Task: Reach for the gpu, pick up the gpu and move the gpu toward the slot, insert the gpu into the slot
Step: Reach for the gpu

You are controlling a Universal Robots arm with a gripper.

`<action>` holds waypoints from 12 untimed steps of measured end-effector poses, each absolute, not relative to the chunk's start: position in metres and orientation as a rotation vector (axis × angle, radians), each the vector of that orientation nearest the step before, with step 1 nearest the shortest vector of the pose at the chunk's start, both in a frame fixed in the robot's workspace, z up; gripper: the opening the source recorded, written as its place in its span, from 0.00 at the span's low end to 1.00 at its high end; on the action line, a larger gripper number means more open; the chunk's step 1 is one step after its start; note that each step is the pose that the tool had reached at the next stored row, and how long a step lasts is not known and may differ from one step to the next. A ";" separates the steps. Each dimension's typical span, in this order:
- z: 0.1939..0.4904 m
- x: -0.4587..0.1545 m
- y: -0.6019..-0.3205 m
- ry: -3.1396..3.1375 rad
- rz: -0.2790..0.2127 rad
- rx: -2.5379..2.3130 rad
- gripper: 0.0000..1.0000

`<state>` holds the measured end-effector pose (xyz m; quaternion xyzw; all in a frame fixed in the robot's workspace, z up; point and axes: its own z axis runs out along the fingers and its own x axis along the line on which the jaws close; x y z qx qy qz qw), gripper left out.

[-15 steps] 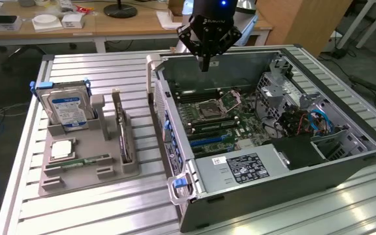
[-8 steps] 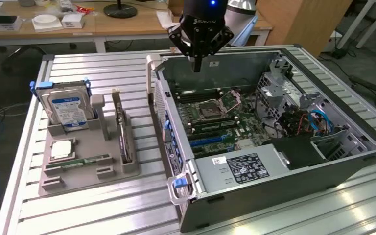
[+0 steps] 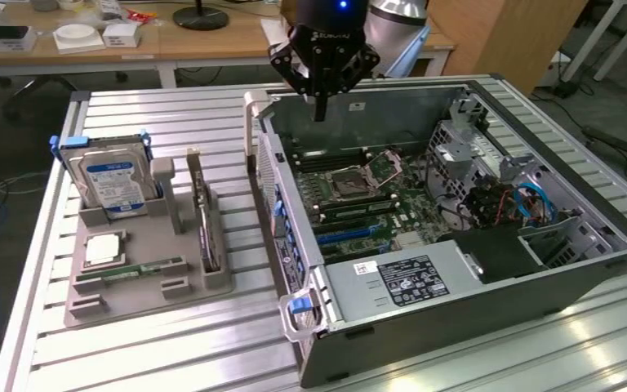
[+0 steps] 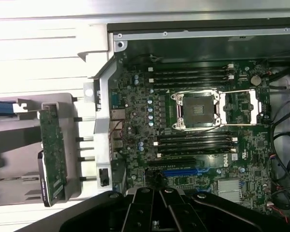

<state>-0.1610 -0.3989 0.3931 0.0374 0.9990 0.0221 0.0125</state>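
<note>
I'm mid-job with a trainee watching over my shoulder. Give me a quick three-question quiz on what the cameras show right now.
1. True or false: the gripper, hanging above the open computer case, holds the gpu.
2. Where is the gpu? A) standing on edge in the grey holder beside the case; B) lying flat inside the case; C) lying on the floor.
3. Fill in: the gripper's fingers are ____ (open or shut).

Key: 1 false, it holds nothing; 2 A; 3 shut.
</note>
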 end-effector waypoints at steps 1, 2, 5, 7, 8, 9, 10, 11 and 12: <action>0.393 -0.162 -0.399 3.114 0.069 0.117 0.10; 0.393 -0.164 -0.399 3.114 0.069 0.117 0.10; 0.393 -0.167 -0.399 3.114 0.069 0.117 0.10; 0.393 -0.170 -0.399 3.114 0.069 0.117 0.10; 0.393 -0.171 -0.399 3.114 0.069 0.117 0.10; 0.393 -0.172 -0.399 3.114 0.069 0.117 0.10; 0.393 -0.173 -0.399 3.114 0.069 0.117 0.10; 0.393 -0.175 -0.399 3.114 0.069 0.117 0.10; 0.393 -0.176 -0.399 3.114 0.069 0.117 0.10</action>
